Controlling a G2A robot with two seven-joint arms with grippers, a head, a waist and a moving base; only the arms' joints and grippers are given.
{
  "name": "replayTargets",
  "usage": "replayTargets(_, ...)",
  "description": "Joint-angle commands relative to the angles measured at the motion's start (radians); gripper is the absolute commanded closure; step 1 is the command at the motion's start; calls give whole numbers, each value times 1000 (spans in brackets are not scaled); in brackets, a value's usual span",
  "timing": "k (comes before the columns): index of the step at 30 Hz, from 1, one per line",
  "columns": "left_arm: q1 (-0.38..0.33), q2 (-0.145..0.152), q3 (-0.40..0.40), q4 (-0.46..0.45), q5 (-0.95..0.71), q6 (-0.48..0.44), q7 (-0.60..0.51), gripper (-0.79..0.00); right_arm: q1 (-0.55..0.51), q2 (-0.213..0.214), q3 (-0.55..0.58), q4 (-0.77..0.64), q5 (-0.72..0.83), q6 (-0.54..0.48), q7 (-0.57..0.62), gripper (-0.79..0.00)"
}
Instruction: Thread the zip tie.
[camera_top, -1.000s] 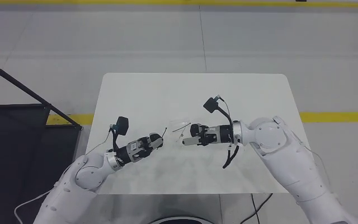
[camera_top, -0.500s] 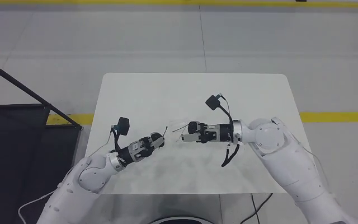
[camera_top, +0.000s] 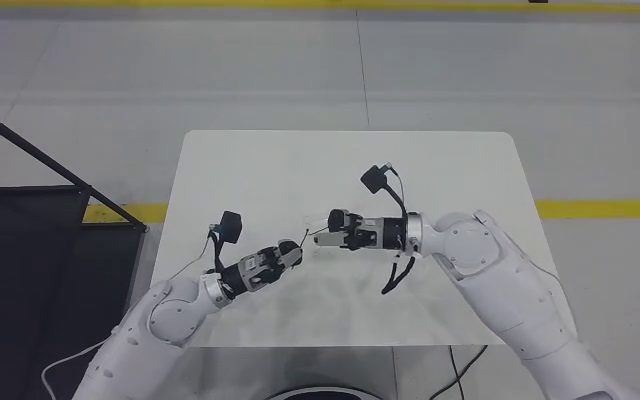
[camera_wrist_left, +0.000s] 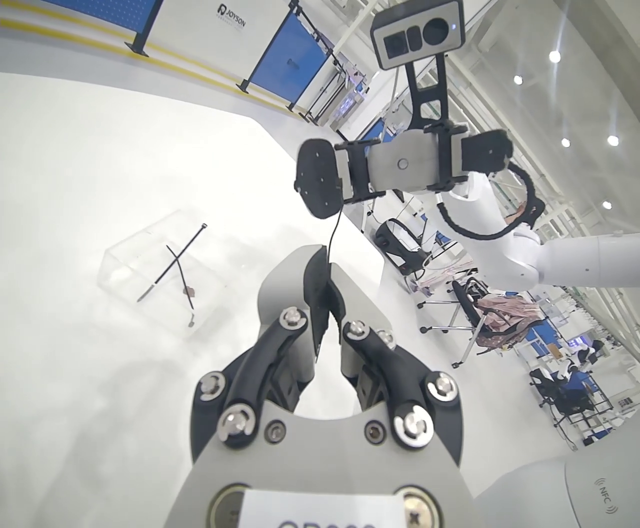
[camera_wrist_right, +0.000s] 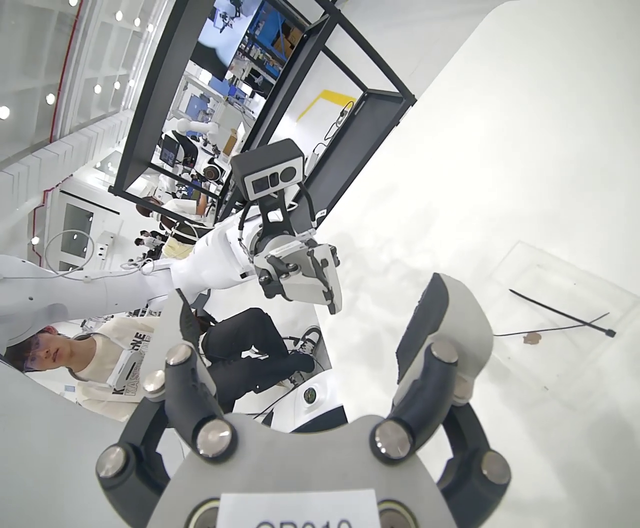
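One thin, springy tie (camera_wrist_left: 333, 235) is pinched in the left tool (camera_wrist_left: 326, 280). Its free tip, just ahead, is best taken by the spread right tool (camera_wrist_right: 307, 305).

Table (camera_top: 450, 170): carries the tray near its middle.
Tray (camera_wrist_left: 125, 255): on the table, close by the tip of the right tool (camera_top: 320, 224).
Spare ties (camera_wrist_left: 172, 260): two, lying crossed inside the tray.
Left tool (camera_top: 292, 247): above the table, just left of the right tool and nearer the front edge, tips facing.
Zip tie (camera_wrist_left: 334, 235): between the left tool's fingers, running out towards the right tool.
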Motion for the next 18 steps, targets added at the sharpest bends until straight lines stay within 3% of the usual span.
replayTargets(1,-6,-2,6,7,-4,-2,-1,0,8,-4,-6,12,2,-2,1,-622)
replayTargets(2,-9,-4,9,10,-5,-2,-2,0,13,-6,-9,18,3,-4,4,-526)
replayTargets(6,-20,-8,17,19,-7,3,-8,0,28,-15,-23,43,18,-16,17,-446)
replayTargets(7,-22,-9,19,20,-6,4,-10,0,32,-17,-27,51,20,-18,23,-382)
replayTargets(15,-31,-14,25,27,-14,2,-26,0,65,-35,-53,103,37,-33,41,-240)
replayTargets(18,-35,-15,27,32,-25,-2,-36,0,73,-40,-60,118,42,-34,51,-225)
